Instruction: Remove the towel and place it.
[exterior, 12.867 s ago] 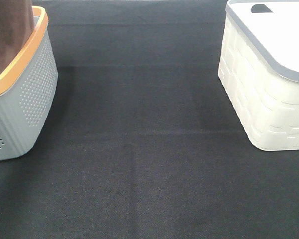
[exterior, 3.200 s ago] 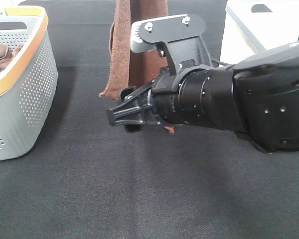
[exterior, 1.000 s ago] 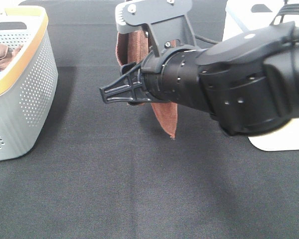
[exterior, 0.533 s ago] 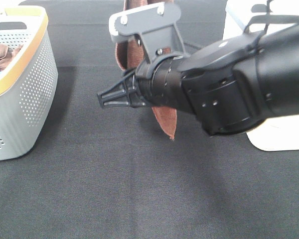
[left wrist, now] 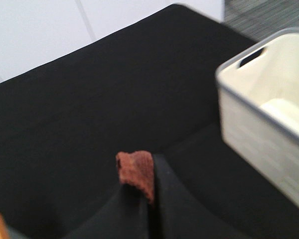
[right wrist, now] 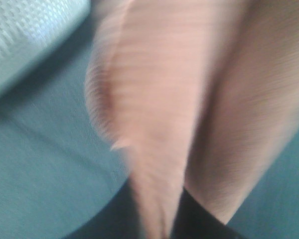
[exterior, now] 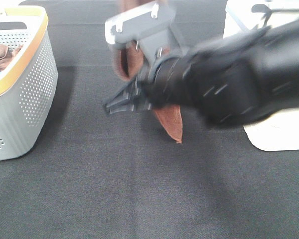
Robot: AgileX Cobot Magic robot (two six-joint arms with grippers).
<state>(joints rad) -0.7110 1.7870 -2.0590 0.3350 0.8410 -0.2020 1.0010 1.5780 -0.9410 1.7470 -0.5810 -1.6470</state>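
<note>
The towel, reddish-brown, hangs in the air over the middle of the black table, its lower corner pointing down. My left gripper is shut on the towel's top edge; it is above the frame in the exterior high view. My right arm reaches across the middle, blurred by motion. My right gripper is in front of the hanging towel, jaws together. In the right wrist view a fold of the towel runs down between the dark fingers.
A grey perforated basket with an orange rim stands at the left, a bunched-up brown cloth inside. A white basket with a grey rim stands at the right; it also shows in the left wrist view.
My right arm has moved down a little and is now blurred by motion. The towel's lower corner hangs slightly lower. The baskets have not moved.
</note>
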